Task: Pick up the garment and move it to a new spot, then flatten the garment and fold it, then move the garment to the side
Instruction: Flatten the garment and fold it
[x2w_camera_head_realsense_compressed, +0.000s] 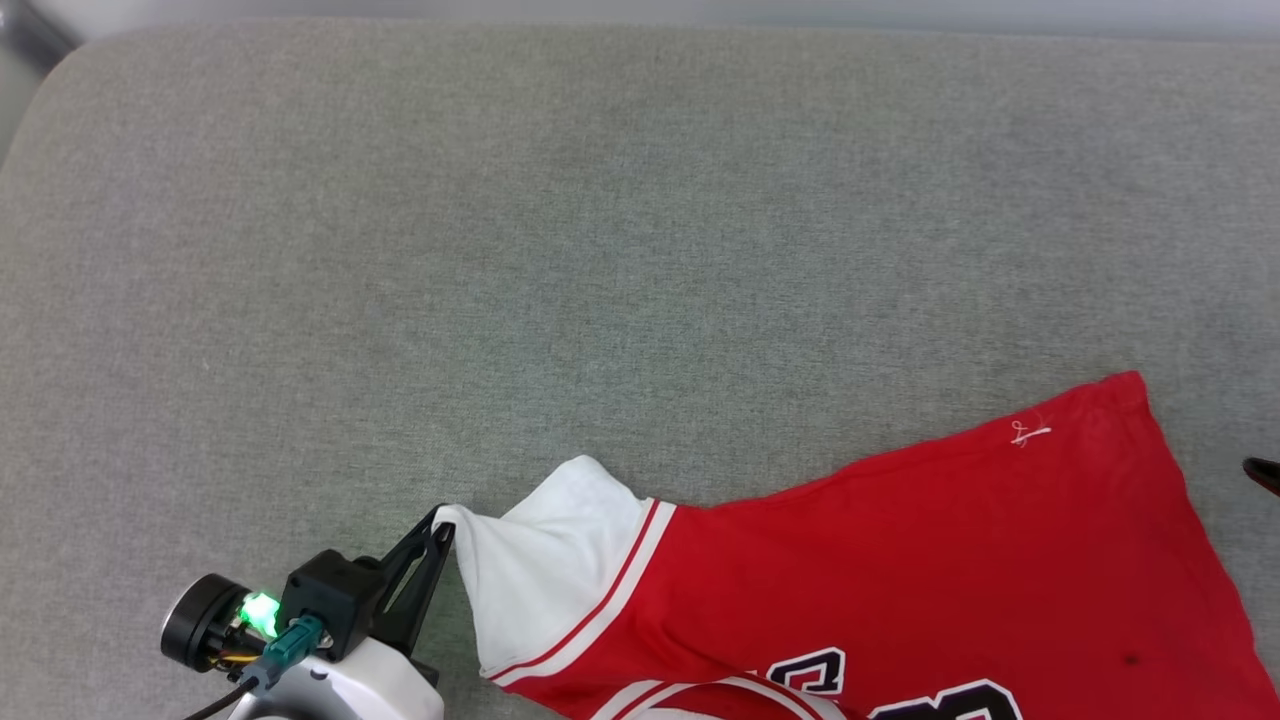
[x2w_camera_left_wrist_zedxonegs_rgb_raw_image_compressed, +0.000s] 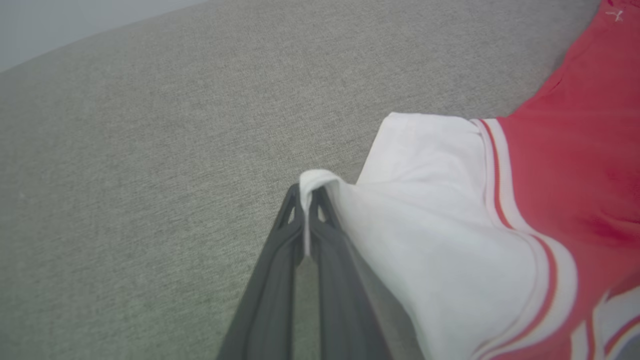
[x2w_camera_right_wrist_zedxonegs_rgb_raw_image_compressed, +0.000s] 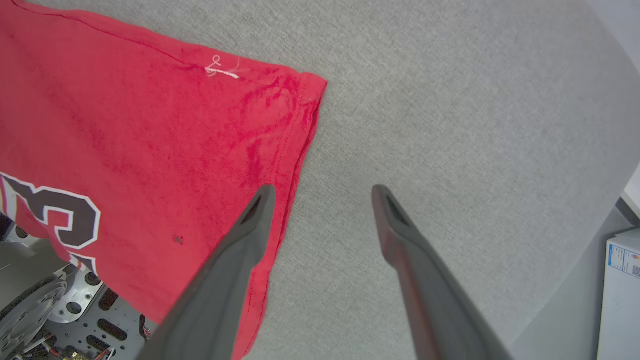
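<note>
My left gripper (x2w_camera_left_wrist_zedxonegs_rgb_raw_image_compressed: 306, 200) is pinching the red jersey (x2w_camera_head_realsense_compressed: 900, 560) by its white sleeve (x2w_camera_left_wrist_zedxonegs_rgb_raw_image_compressed: 440, 210), right gripper (x2w_camera_right_wrist_zedxonegs_rgb_raw_image_compressed: 322, 192) gaping empty (flattening seemingly unfinished, folding left).

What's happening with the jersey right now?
The robot is spreading a red jersey on a grey padded surface. The left gripper is shut on the tip of the white sleeve, which is drawn out to a point toward it. The right gripper is open and holds nothing; it sits at the hem edge at the other end, one finger over the red cloth and one over bare surface. The jersey lies lettering-up and mostly flat, not yet folded.
</note>
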